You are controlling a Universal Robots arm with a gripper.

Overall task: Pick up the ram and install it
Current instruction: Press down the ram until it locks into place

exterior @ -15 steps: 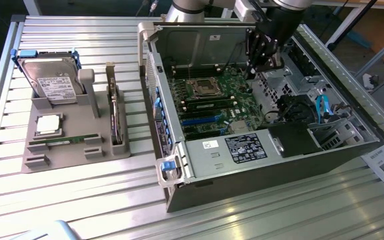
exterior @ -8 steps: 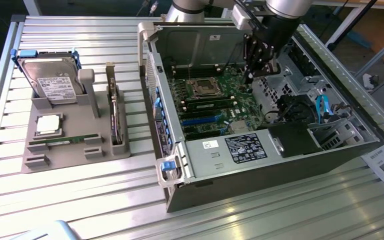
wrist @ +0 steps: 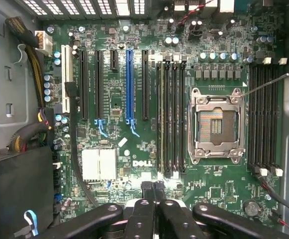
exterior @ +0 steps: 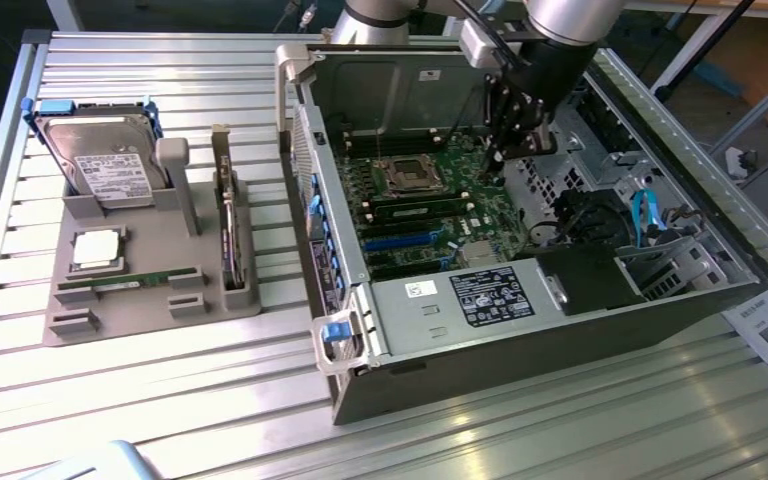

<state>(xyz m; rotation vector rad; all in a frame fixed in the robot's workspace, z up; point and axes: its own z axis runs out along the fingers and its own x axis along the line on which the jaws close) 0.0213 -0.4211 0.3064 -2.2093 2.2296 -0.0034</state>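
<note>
The ram, a narrow green stick, lies in the grey holder on the exterior view's left, far from the arm. My gripper hangs inside the open computer case, above the green motherboard. From the wrist camera, the dark fingertips press together with nothing between them, just off the end of the black memory slots. The open processor socket sits beside those slots, with a second bank of slots past it.
The holder also carries a hard drive, a square silver processor chip and an upright dark expansion card. Case walls, a drive cage and blue cables crowd around the motherboard. The ribbed metal table spreads out in front.
</note>
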